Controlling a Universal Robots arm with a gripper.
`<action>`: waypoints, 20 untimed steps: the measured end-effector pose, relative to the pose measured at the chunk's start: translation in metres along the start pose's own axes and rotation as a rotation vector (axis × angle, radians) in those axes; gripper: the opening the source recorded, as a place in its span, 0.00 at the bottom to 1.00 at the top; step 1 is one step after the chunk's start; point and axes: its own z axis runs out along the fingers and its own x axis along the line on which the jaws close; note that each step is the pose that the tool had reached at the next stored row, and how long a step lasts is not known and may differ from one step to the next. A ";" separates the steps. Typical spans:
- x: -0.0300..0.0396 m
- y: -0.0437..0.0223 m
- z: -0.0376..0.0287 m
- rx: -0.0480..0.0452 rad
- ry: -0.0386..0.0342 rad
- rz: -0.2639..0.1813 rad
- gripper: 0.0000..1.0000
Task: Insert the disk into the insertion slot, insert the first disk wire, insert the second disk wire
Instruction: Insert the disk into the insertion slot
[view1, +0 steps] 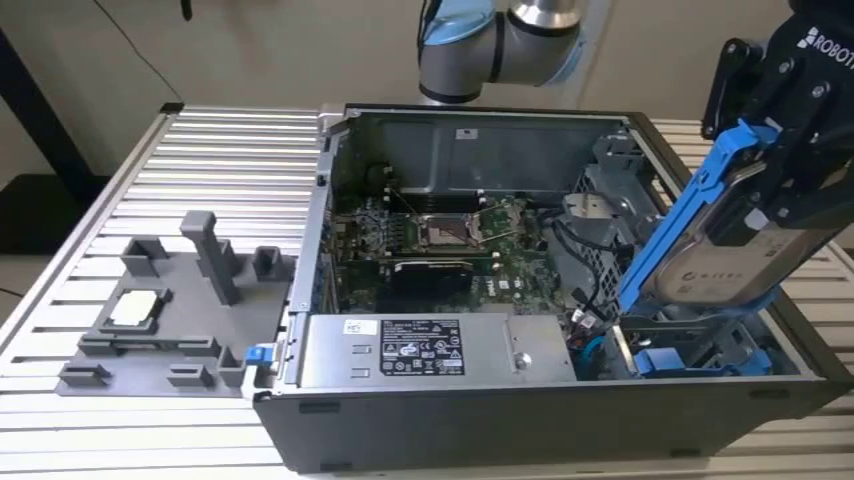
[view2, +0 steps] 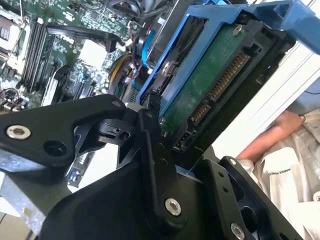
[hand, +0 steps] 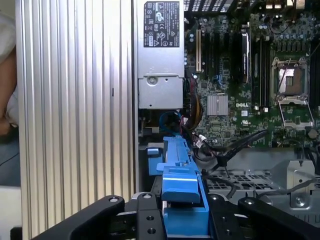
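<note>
- Blue plastic frames the disk (view1: 731, 262), and the gripper (view1: 797, 185) is clamped on it: in the first wrist view its black fingers (hand: 146, 220) sit tight on either side of the caddy.
- In the exterior view I see the disk held steeply tilted over the computer case (view1: 534, 415), at the exterior view's right. Its white-labelled face is turned toward the camera.
- The disk's lower end is down at the insertion slot (view1: 701, 358), the bay with blue rails in the near corner of the case. I cannot tell whether it has entered the rails.
- In the second wrist view I see the disk's underside: a green circuit board (view2: 212, 82) with its row of connector pins, bare of any plug.
- Black and blue cables (view1: 587, 322) lie loose inside the case, just beside the slot.
- The grey power-supply box (view1: 407, 352) sits along the near wall of the case, between the slot and the exterior view's left; the motherboard (view1: 441, 238) lies beyond it.
- The case rests on a slatted metal table (view1: 220, 150). A grey fixture tray (view1: 160, 335) lies on the table, beside the case on the exterior view's left.
- A person's bare forearm shows past the disk in the second wrist view.
</note>
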 end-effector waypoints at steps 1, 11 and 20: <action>0.0000 -0.0001 0.0014 0.0000 0.0000 0.000 0.33; -0.0002 -0.0071 0.0133 0.0000 -0.0001 0.000 0.33; -0.0003 -0.0127 0.0241 0.0000 0.0000 -0.005 0.33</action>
